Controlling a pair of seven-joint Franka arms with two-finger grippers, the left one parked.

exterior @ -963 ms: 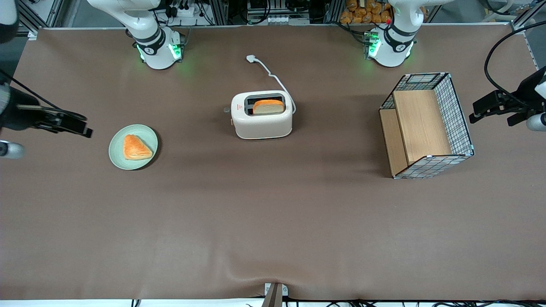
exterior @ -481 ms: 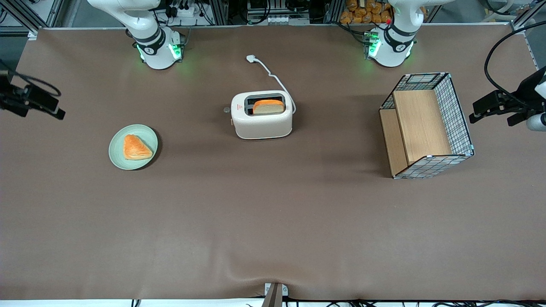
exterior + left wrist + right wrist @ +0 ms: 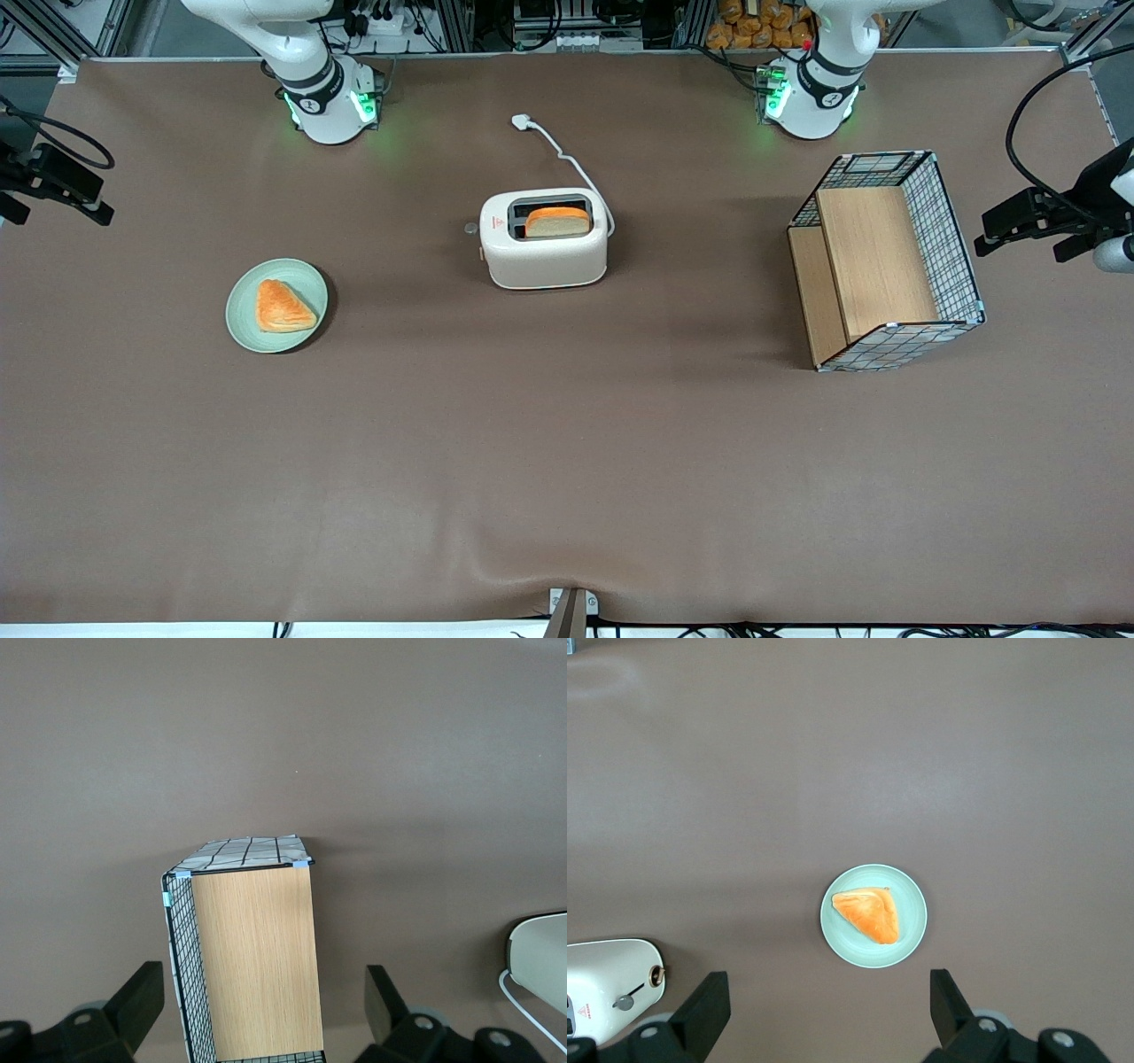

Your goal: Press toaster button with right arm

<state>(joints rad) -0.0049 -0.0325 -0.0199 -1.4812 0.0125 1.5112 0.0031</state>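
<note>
The cream-white toaster point(image 3: 544, 241) stands mid-table with a slice of toast point(image 3: 557, 221) in one slot. Its small grey button point(image 3: 470, 228) sticks out of the narrow end that faces the working arm's end of the table. My right gripper point(image 3: 58, 190) is open and empty, high above the table edge at that end, far from the toaster. In the right wrist view the gripper point(image 3: 830, 1010) has its fingers point(image 3: 704, 1014) spread wide, and the toaster's end point(image 3: 611, 979) with its button point(image 3: 656, 974) shows at the frame's edge.
A pale green plate point(image 3: 239, 323) with an orange pastry point(image 3: 282, 306) lies between the gripper and the toaster, nearer the front camera. The white cord and plug point(image 3: 521, 121) trail from the toaster toward the arm bases. A wire-and-wood basket point(image 3: 886, 261) stands toward the parked arm's end.
My right gripper has drawn back from near the plate, farther from the front camera and away from the toaster, toward the table's edge. Toaster, plate and basket have not moved.
</note>
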